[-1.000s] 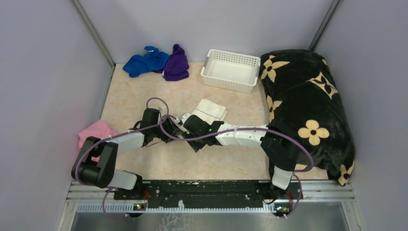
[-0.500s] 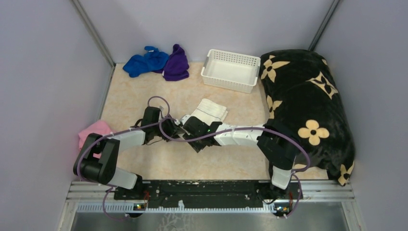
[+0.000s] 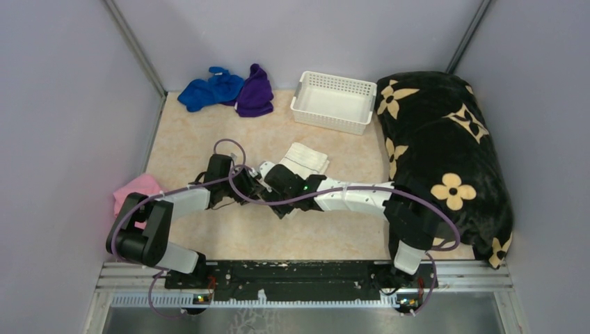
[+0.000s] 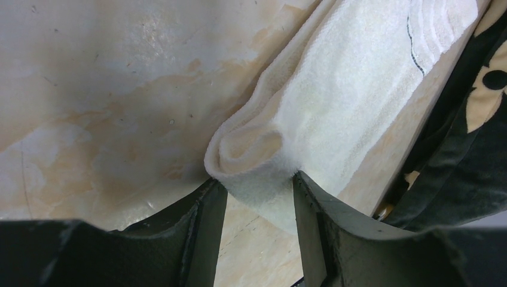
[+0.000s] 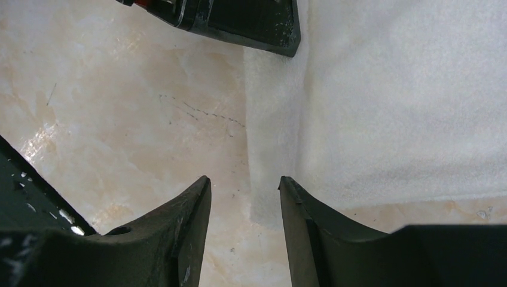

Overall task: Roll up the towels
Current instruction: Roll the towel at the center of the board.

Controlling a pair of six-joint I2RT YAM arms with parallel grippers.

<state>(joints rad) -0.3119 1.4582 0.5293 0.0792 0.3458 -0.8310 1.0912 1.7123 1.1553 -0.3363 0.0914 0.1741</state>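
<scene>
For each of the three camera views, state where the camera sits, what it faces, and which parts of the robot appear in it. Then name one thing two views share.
Top external: above and behind the bases, looking down on the table; both arms, the white basket and black blanket show.
Left wrist: on the left arm, facing the cream towel; the left gripper holds its rolled end.
Right wrist: on the right arm, facing down at the towel's edge; the right gripper stands open.
Shared: both wrist views show the cream towel.
</scene>
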